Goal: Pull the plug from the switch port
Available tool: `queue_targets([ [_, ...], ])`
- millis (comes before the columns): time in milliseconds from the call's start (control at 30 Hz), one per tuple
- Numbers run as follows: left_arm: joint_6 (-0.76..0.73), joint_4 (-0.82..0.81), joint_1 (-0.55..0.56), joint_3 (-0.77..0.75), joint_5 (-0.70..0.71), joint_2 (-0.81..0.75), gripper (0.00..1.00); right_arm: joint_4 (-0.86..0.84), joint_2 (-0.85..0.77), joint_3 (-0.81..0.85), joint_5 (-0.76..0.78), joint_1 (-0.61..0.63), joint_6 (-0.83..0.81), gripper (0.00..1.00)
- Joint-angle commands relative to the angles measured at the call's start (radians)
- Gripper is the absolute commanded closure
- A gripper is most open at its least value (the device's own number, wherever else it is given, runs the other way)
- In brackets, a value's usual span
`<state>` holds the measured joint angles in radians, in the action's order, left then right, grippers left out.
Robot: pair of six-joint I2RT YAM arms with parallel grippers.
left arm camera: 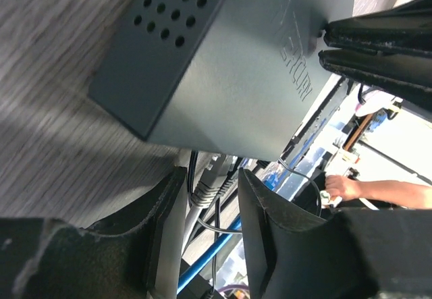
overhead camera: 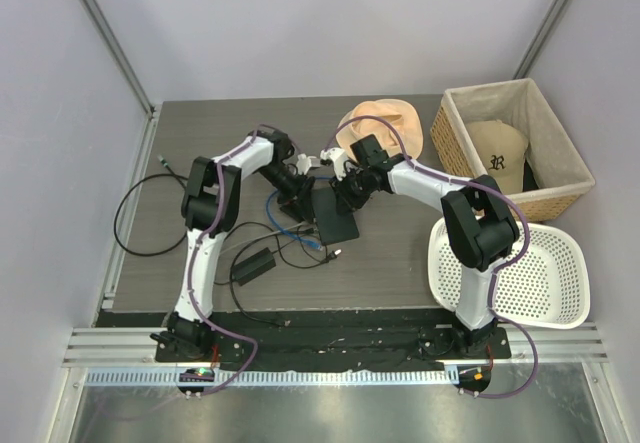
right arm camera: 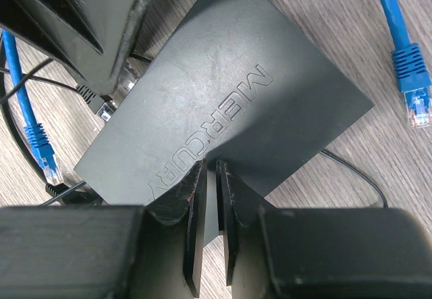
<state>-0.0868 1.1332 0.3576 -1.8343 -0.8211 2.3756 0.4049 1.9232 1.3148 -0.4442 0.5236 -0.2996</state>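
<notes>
The switch point(overhead camera: 336, 215) is a flat black box point(right arm camera: 223, 103), lying flat on the table. My right gripper point(right arm camera: 216, 167) is nearly shut, fingertips on its top face, and also shows in the left wrist view point(left arm camera: 378, 42). Along the switch's lower edge point(left arm camera: 223, 76), a plug with a grey boot point(left arm camera: 206, 191) lies just outside the switch port. My left gripper point(left arm camera: 210, 177) is closing on that plug, one finger on each side. A thin black lead and a blue cable point(left arm camera: 209, 258) run behind it. From above, both grippers point(overhead camera: 300, 200) point(overhead camera: 343, 191) meet at the switch.
Two loose blue plugs point(right arm camera: 413, 90) point(right arm camera: 42, 147) lie on the table beside the switch. A black adapter brick point(overhead camera: 253, 263) and a black cable loop point(overhead camera: 140, 218) lie left. A tan hat point(overhead camera: 385, 123), a wicker basket point(overhead camera: 560, 178) and a white basket point(overhead camera: 520, 288) are right.
</notes>
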Motion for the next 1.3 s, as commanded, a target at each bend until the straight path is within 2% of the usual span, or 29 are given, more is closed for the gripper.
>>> queue_targets([
  [0,-0.019,0.013,0.02,-0.054,0.02,0.056,0.6,0.026,0.039,-0.028,0.064,0.009,-0.007,0.8],
  [233,-0.014,0.025,0.02,-0.077,0.019,0.076,0.68,0.022,0.045,-0.029,0.068,0.009,-0.007,0.8],
  [367,-0.013,0.034,0.02,-0.086,0.028,0.088,0.99,0.022,0.051,-0.028,0.07,0.009,-0.007,0.8],
  [400,-0.013,0.034,0.018,-0.088,0.03,0.089,1.0,0.022,0.054,-0.026,0.07,0.009,-0.006,0.8],
  [633,-0.004,0.017,0.017,-0.106,0.062,0.091,1.0,0.017,0.054,-0.029,0.073,0.009,-0.006,0.8],
  [833,-0.054,0.089,0.014,-0.295,0.06,0.177,1.0,0.017,0.056,-0.029,0.075,0.012,-0.009,0.8],
  [933,-0.1,0.137,0.009,-0.333,0.05,0.211,1.0,0.017,0.051,-0.031,0.079,0.013,-0.01,0.8],
  [1133,-0.136,0.132,0.001,-0.258,0.019,0.197,1.0,0.031,0.008,0.021,0.001,0.019,-0.022,0.84],
  [1267,-0.148,0.14,0.001,-0.318,0.023,0.23,1.0,0.052,0.036,0.029,0.018,0.03,-0.053,0.87],
])
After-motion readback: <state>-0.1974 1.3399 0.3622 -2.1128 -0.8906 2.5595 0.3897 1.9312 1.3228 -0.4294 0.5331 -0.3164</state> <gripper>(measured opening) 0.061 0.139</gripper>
